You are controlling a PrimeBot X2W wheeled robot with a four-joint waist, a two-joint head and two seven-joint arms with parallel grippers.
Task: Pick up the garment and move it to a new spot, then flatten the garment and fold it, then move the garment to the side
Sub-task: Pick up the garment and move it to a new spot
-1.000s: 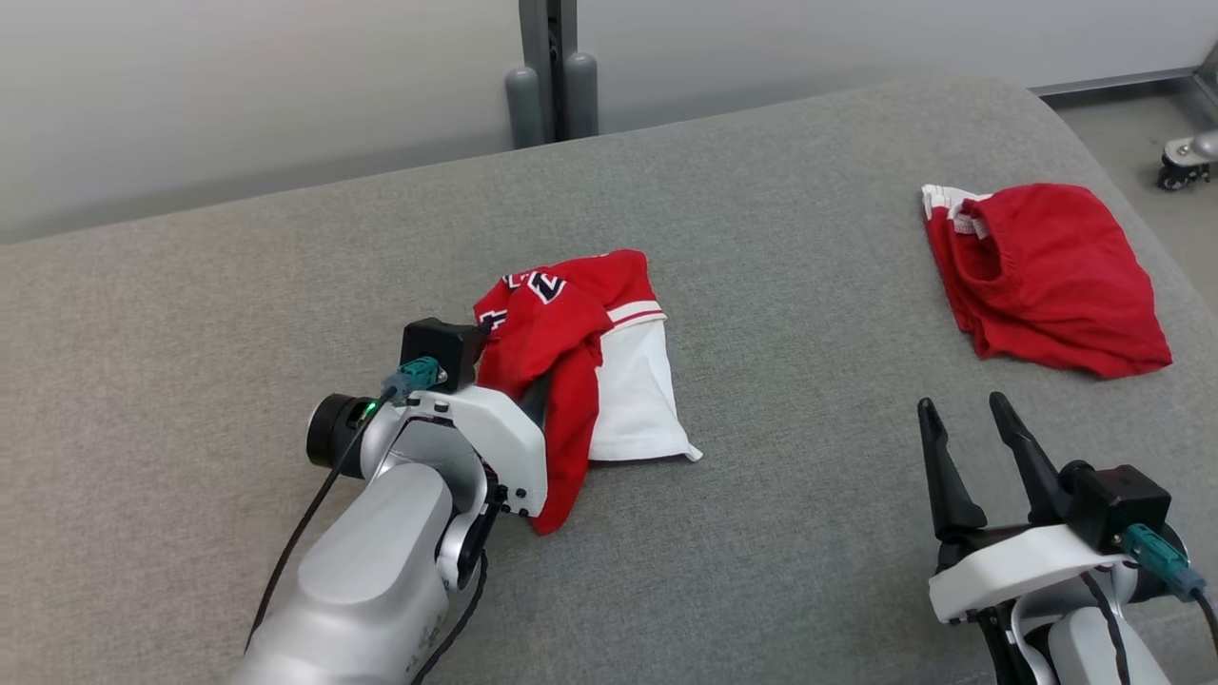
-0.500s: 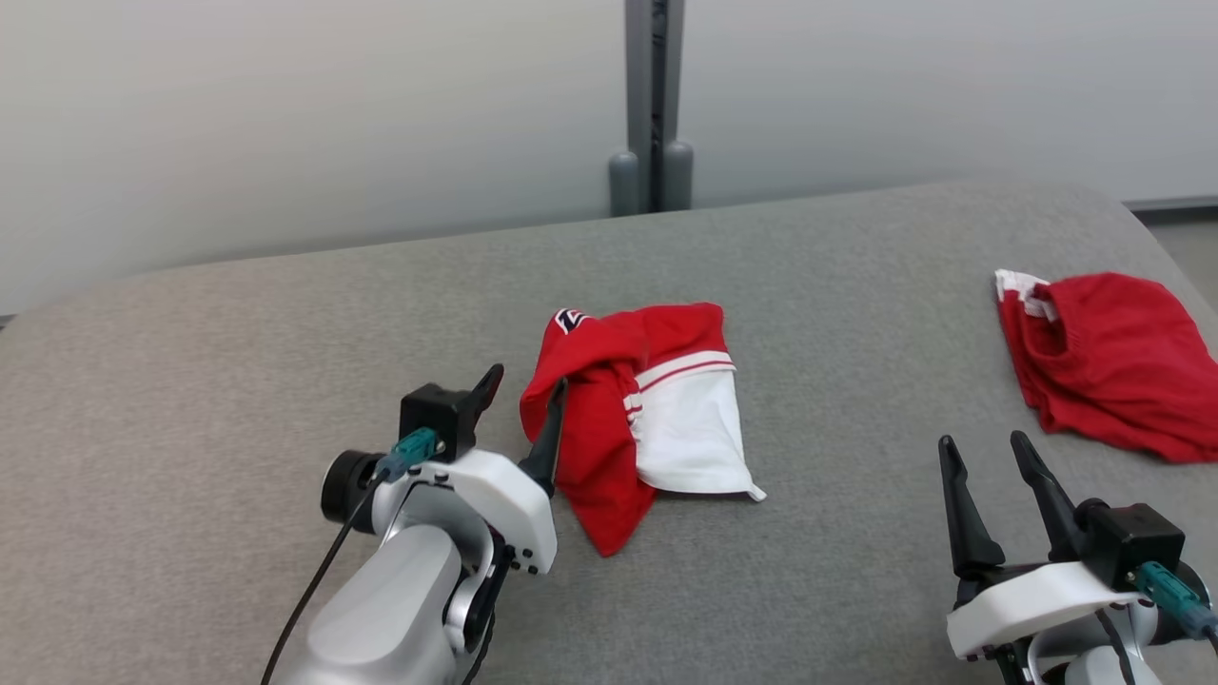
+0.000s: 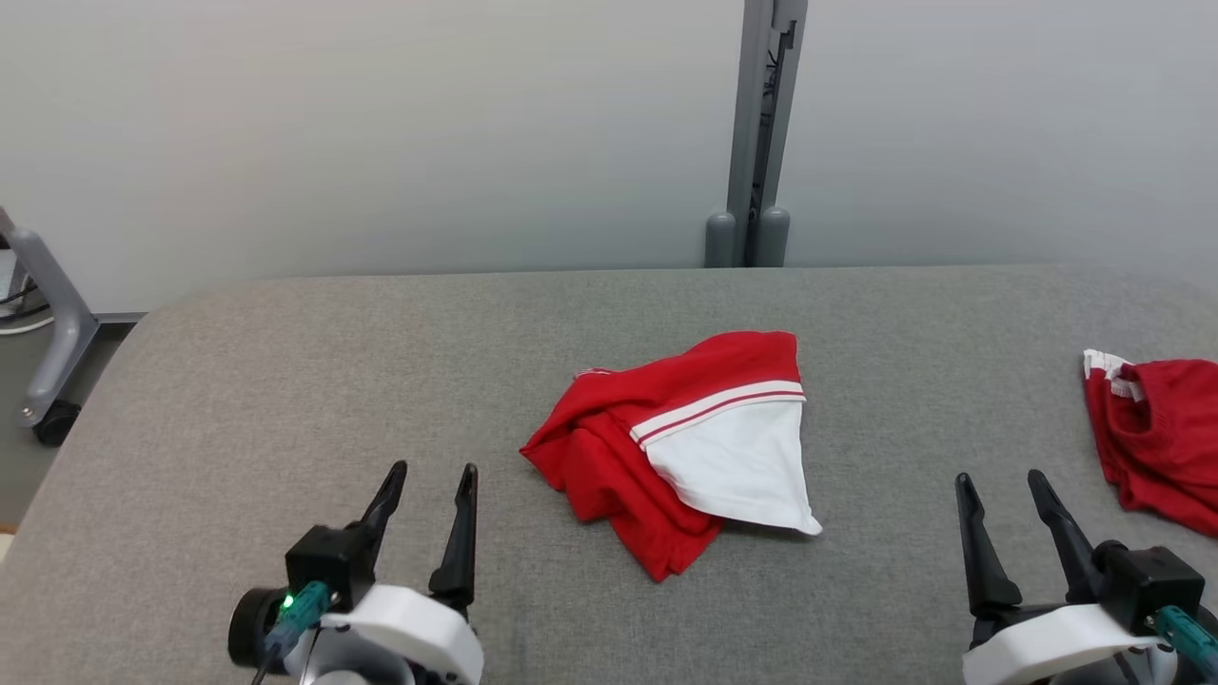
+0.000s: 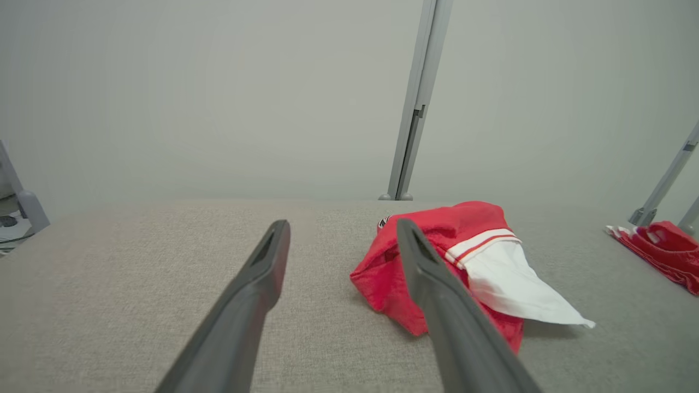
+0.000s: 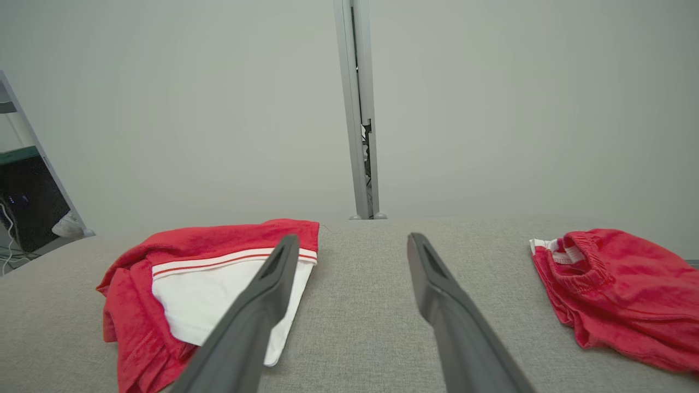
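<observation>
Garment (image 3: pixel 666 447): red, with a white panel and a red-and-white striped band. Lies in a loose, half-folded heap near the middle of the grey padded table (image 3: pixel 285 381). Red cloth bunched on its left; white panel tapers to a point toward the near right. Nothing touches it.

Left gripper (image 3: pixel 433 470): low at near left, fingers pointing away, spread apart, nothing between them. Apart from the garment, to its left and nearer the robot.

Right gripper (image 3: pixel 1000 478): near right, likewise spread and empty, clear of both cloths.

Left wrist view: garment (image 4: pixel 382 273) partly behind the right-hand finger. A small patch of dark-and-white print (image 4: pixel 384 221) shows at its far edge; from the head camera that spot reads as a thin pale edge. The low angle also shows the white tip slightly raised, shadow under it.

Right wrist view: garment (image 5: pixel 218 234) at left, partly behind the left-hand finger; bare table between the fingers. Second red piece (image 5: pixel 617 284) at right, cut off by the picture's edge, with a gathered elastic opening and a striped white bit at its far corner. Head view cuts this piece (image 3: pixel 1156 438) off at the right edge.

Beyond: pale wall (image 3: pixel 381 143); grey post (image 3: pixel 756 143) behind the table's far edge. Head view: wheeled frame (image 3: pixel 48 352) off the table's left end. Right wrist view: dark rack (image 5: pixel 27 207) far left. Left wrist view: slanted grey legs (image 4: pixel 663 185) at right.
</observation>
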